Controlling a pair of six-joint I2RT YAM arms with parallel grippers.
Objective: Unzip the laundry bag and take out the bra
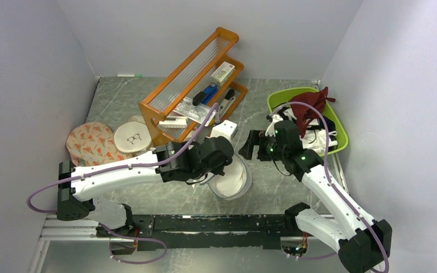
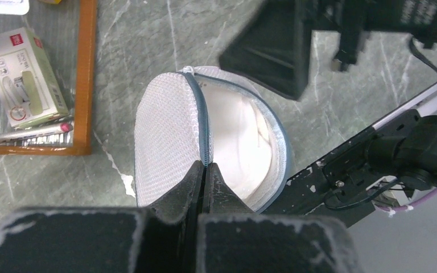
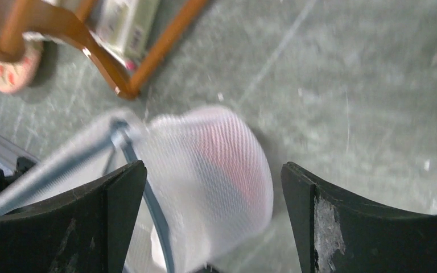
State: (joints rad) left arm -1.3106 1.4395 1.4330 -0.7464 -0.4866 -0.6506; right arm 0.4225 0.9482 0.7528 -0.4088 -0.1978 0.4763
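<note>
— Pinching what, the left gripper?
— The bag. Its fingers are pressed together on the dark zip rim at the near end.
— Where is the bag?
— Held up over the table, front and centre, between the two arms, near the rack.
— Which way does it run?
— In the left wrist view the zip seam runs straight away from the fingertips. One mesh dome lies left of it. The other half gapes to the right, showing white lining.
— And the right gripper?
— Spread wide, gripping nothing, pointed at the bag but apart from it.
— Any sign of the bra?
— Only a red tint behind the mesh in the right wrist view. That view is blurred, so its shape can't be told. From above, the left wrist covers the bag's far side, and no red shows there.
</note>
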